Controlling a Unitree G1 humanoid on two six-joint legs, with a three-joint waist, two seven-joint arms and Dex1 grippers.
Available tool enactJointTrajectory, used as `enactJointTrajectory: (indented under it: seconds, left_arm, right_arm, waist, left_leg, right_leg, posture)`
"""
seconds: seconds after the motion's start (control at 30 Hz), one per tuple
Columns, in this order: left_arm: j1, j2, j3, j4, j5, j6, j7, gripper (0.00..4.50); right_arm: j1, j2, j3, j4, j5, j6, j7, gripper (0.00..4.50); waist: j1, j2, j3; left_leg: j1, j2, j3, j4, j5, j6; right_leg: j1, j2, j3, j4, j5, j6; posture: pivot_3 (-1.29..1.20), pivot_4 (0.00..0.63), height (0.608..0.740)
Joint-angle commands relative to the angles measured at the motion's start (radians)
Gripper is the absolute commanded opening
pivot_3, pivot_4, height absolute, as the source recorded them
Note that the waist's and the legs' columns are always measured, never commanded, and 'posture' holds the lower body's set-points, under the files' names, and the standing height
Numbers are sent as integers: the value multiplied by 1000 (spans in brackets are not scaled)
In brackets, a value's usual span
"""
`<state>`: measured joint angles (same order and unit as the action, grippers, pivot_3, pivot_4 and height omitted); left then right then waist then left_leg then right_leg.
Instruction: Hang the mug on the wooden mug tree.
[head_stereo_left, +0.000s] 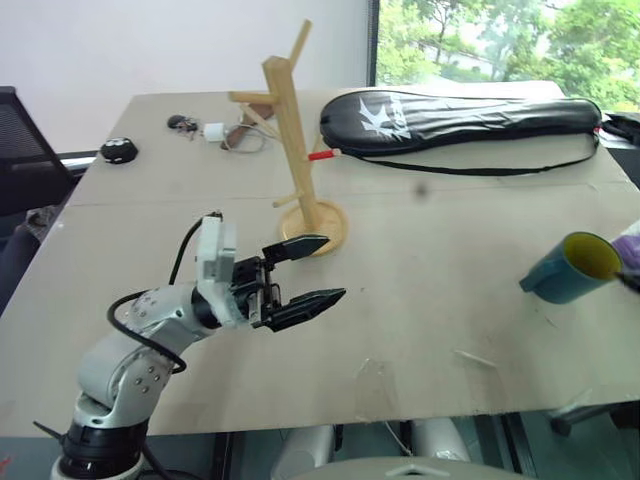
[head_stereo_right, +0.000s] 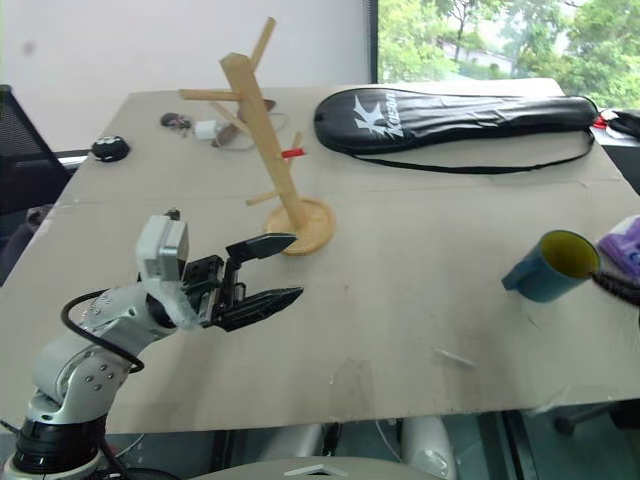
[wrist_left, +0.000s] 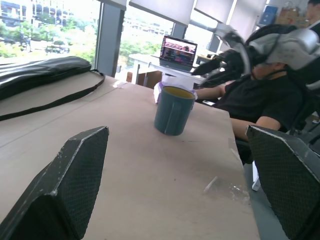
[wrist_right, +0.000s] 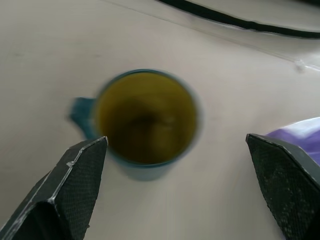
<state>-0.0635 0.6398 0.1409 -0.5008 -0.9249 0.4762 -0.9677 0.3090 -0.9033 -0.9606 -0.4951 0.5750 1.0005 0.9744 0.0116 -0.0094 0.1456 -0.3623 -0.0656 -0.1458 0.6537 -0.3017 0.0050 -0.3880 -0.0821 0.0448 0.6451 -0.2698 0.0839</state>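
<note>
The left claw (head_stereo_left: 308, 270) was seen above the desk (head_stereo_left: 430, 290) with its two black fingers spread apart and nothing held between them. Just beyond its upper fingertip stood the wooden mug tree (head_stereo_left: 290, 140), upright on its round disc base, which lay close behind that fingertip without any contact being visible. No mug was hung on its pegs.

The mug (head_stereo_left: 570, 267) was found well apart from the left claw, far off to its right near the desk's right edge. In the head views it looked tilted, with its yellow inside turned up and to the right; in the left wrist view it was seen standing on the desk (wrist_left: 150, 165). Whether it rested flat could not be told with certainty.

The right claw (wrist_right: 175, 195) was held above the mug (wrist_right: 145, 120), its fingers spread wide on either side and nothing gripped. The mug's open mouth was seen between the two fingers, with the handle turned toward one of them. A purple object (wrist_right: 300, 135) lay just beside the other finger.

Beyond the mug tree, a long black racket bag (head_stereo_left: 460, 120) lay across the far part of the desk.
</note>
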Motion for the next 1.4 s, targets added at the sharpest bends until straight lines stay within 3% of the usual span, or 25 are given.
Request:
enactJointTrajectory:
  seconds: [0.03, 0.1, 0.27, 0.53, 0.73, 1.23, 1.33, 1.4]
  left_arm:
    - [-18, 2, -11, 7, 9, -7, -33, 4500]
    - [-27, 4, -14, 19, 14, -9, -51, 4500]
    - [-32, 15, -12, 29, 24, -14, -96, 4500]
    - [4, 45, 10, 19, 30, -22, -143, 4500]
    - [35, 56, 14, 9, 48, -35, -162, 4500]
    - [79, 43, 31, 25, 94, -88, -180, 4500]
    - [89, 43, 34, 11, 91, -88, -172, 4500]
    - [92, 43, 36, 5, 88, -87, -166, 4500]
  right_arm:
    - [51, 139, -68, -185, 92, 66, -88, 4488]
    - [43, 245, -36, -251, 156, 76, -158, 4488]
    - [44, 457, 146, -333, 136, -20, -327, 4488]
    - [54, 572, 390, -263, -26, -240, -476, 4488]
    - [48, 596, 510, -204, -94, -350, -517, 4488]
    - [-23, 605, 614, -23, -167, -528, -570, 4488]
    - [-28, 608, 626, -20, -169, -541, -578, 3796]
    - [-31, 606, 635, -21, -172, -548, -582, 2877]
  waist:
    - [3, 0, 0]
    - [2, 0, 0]
    - [-8, 1, 0]
    - [-16, 1, -1]
    - [-24, 1, -1]
    - [-26, 1, 0]
    - [-25, 1, 0]
    - [-25, 1, 0]
  left_leg:
    - [0, 0, 0, 0, 0, 0]
    - [1, 0, 0, 0, 1, -1]
    - [2, 1, 1, 0, 1, -2]
    - [2, 0, 1, -1, 1, -2]
    - [2, 0, 1, -1, 1, -2]
    - [2, 0, 1, -1, 1, -2]
    - [2, 0, 1, -1, 1, -2]
    - [2, 0, 1, -1, 1, -2]
  right_leg:
    - [0, 0, 0, 0, 0, 0]
    - [1, -1, 0, 0, 0, 0]
    - [0, 0, 1, 1, 0, 0]
    - [-1, -1, 1, 1, 0, 0]
    - [-1, -1, 1, 1, 0, 0]
    - [-2, 0, 2, 1, 0, 0]
    - [-2, 0, 2, 1, 0, 0]
    - [-2, 0, 2, 1, 0, 0]
  posture:
    - [0, 150, 740]
    - [0, 150, 740]
    - [0, 150, 740]
    - [0, 150, 740]
    - [0, 150, 740]
    - [0, 150, 740]
    - [0, 150, 740]
    - [0, 150, 740]
